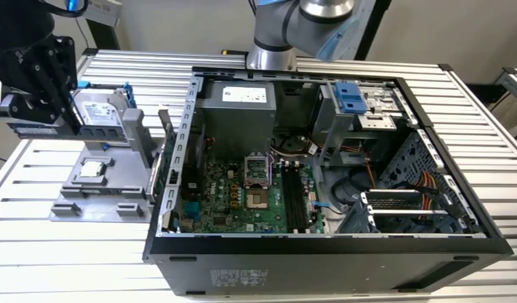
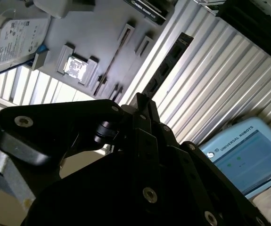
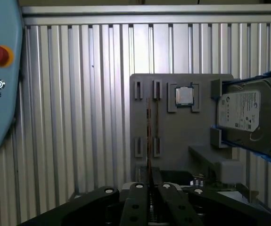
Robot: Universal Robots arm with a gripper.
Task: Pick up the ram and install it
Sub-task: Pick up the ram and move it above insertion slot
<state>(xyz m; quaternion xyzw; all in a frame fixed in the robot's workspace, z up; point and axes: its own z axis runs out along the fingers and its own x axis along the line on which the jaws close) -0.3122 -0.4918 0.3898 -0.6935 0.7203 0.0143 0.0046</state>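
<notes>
Hand [image 3: 150,186]: black, at the exterior view's far left edge, over the counter's left end. Its fingers are clamped together on the ram.
Ram [image 2: 169,63]: gripped in the hand and sticking out past the fingertips. The second wrist view shows its dark face with black chips. In the first wrist view it is edge-on, a thin line [image 3: 148,136] crossing the grey fixture between the two slot columns.
Hard drive [image 1: 98,113]: silver with blue rails, propped at a tilt at the fixture's back, just beside the hand.
Fixture [image 1: 98,197]: grey block on the counter, left of the case.
Processor [image 1: 91,168]: small silver square seated in the fixture, in front of the hard drive.
Case [image 1: 326,255]: open tower lying on its side, with the green board [image 1: 233,196] facing up.
Memory slots [image 1: 293,197]: long black strips on the board, right of the socket.
Counter [image 1: 494,126]: ribbed metal.
Pendant [image 3: 1,75]: pale blue with a red button, lying on the counter.
</notes>
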